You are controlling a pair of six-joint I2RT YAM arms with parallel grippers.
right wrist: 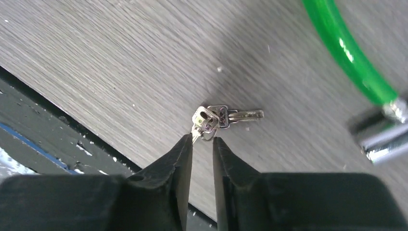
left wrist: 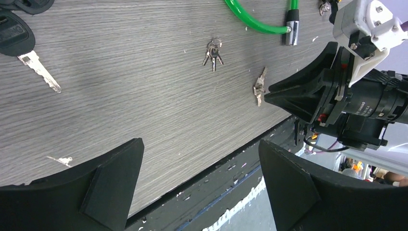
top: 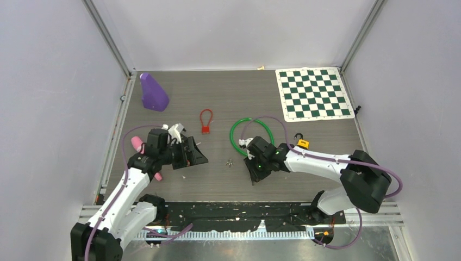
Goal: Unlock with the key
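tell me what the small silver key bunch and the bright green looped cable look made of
Small silver key bunch: metal, probably steel or nickel-plated, judging by its bright glints. Bright green looped cable: glossy plastic sleeve, by its highlights; its core is hidden.

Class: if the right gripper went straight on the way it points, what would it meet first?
Probably the small bunch of keys, lying just beyond the right gripper; depth is hard to judge.
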